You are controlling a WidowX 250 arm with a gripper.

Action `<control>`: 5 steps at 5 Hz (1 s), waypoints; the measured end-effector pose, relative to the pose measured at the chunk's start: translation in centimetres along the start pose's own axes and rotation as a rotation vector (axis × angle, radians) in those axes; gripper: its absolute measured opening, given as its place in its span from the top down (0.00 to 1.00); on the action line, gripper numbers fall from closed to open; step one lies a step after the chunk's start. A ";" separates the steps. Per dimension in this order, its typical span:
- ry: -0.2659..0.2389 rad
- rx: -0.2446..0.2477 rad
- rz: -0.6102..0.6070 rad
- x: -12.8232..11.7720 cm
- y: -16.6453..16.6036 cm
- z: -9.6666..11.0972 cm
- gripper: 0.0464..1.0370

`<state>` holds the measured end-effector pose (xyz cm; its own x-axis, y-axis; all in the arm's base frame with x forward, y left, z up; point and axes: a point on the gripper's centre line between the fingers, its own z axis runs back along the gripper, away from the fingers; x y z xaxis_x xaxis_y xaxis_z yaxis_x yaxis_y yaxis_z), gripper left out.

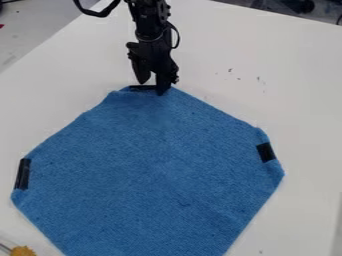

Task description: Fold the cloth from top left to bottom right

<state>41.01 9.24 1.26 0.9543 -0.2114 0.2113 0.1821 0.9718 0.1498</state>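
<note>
The blue cloth (150,170) lies spread flat on the white surface, its lower part running past the bottom edge of the view. Black strips mark its corners: one at the left (23,174), one at the right (266,152) and one at the top (141,88). Right at that top corner hangs the black gripper (151,88), pointing down. It is open, with its two fingers apart; the right one reaches down over the cloth's edge beside the top strip, and the left one ends just above the strip.
The white table (267,70) surrounds the cloth, with small dark specks on it right of the gripper. A yellow-orange object (23,251) with a thin stem sits at the bottom left corner. Dark items stand beyond the table's far edge at the top right.
</note>
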 end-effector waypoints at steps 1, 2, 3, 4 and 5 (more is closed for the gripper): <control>-0.006 0.002 -0.002 0.1 0.0 -0.1 0.66; -0.015 0.004 -0.022 0.2 0.1 0.0 0.86; -0.019 0.010 -0.070 0.3 0.3 0.1 0.97; -0.074 0.072 -0.113 0.8 1.2 2.0 0.99; -0.131 0.137 -0.140 0.4 1.6 4.9 0.99</control>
<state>40.48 10.22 6.26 0.8816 -0.3632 0.3014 0.2676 0.9107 0.3146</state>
